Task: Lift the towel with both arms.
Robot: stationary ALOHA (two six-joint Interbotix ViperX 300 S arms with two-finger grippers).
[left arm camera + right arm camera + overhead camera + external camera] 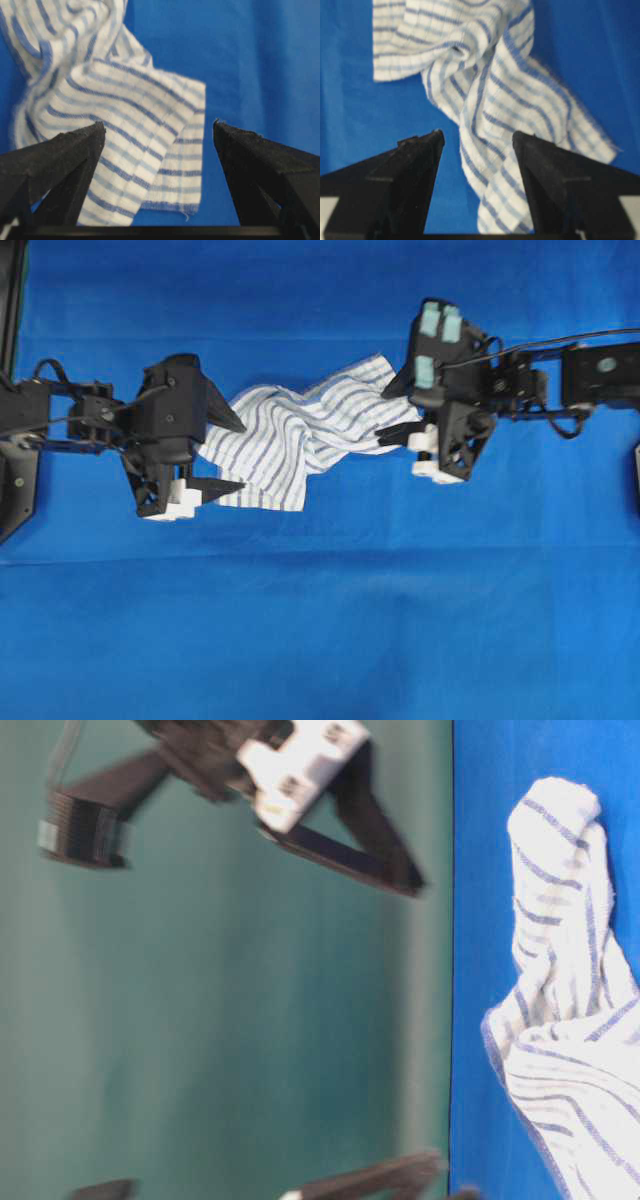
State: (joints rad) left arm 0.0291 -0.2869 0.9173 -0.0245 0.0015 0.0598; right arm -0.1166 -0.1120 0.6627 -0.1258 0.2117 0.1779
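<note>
Two claws of mine, left gripper [222, 455] and right gripper [392, 410], stand spread wide and pinching nothing, one at each end of the rumpled striped towel [300, 435] lying on the blue sheet [320, 630], placed so each can take an end.

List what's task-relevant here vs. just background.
Task-relevant:
- towel, crumpled between the arms
- left end effector, open, astride the towel's near corner
- right end effector, open, astride the other end

Background:
- blue sheet under the towel
- green backdrop in the table-level view
</note>
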